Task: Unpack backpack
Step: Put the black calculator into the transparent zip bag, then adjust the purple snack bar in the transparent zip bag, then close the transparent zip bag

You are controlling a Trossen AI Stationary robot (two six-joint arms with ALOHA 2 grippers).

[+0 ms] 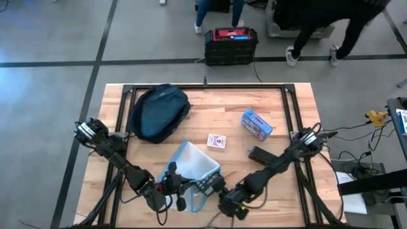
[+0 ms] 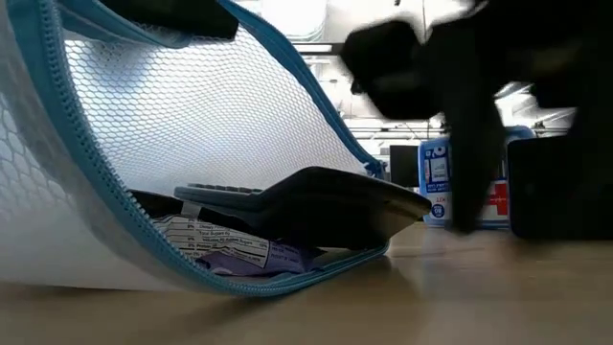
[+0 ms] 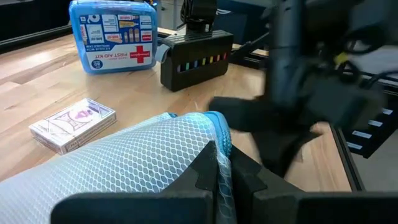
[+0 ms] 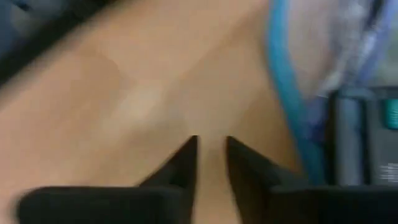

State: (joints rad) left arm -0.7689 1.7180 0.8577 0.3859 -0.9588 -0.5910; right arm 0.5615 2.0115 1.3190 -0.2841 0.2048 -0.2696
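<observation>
The backpack (image 1: 159,112) lies on the far left part of the tabletop (image 1: 267,108), well apart from both grippers, which work at the near edge over a mesh pouch (image 1: 191,166) with a blue zipper.

The left gripper (image 3: 219,163) is clamped tight on the pouch's zipper edge, pinching the mesh and lifting one side so the mouth gapes. The right gripper (image 4: 210,155) sits just beside the opening with its fingers nearly together and nothing between them; bare wood shows through the small gap.

The main risk, as I judge it, is that the right gripper has closed on air beside the pouch instead of on anything inside, so a pull from here would bring nothing out. A dark calculator (image 2: 306,196) and some printed packets (image 2: 230,251) rest in the pouch's low side; if the left gripper lifts or tilts the mesh further, these could slide out onto the tabletop or toward the near edge. The thin mesh could also slip from the left gripper's pinch and let the mouth fall shut. The two arms are close together here, so reaching in again risks a knock between them.

Farther off lie a deck of cards (image 1: 217,141), a blue first aid kit (image 1: 256,124) and a black box with coloured dots (image 3: 196,57), none blocking the pouch. A black case with a red top (image 1: 231,44) stands on the floor beyond, near people's legs.
</observation>
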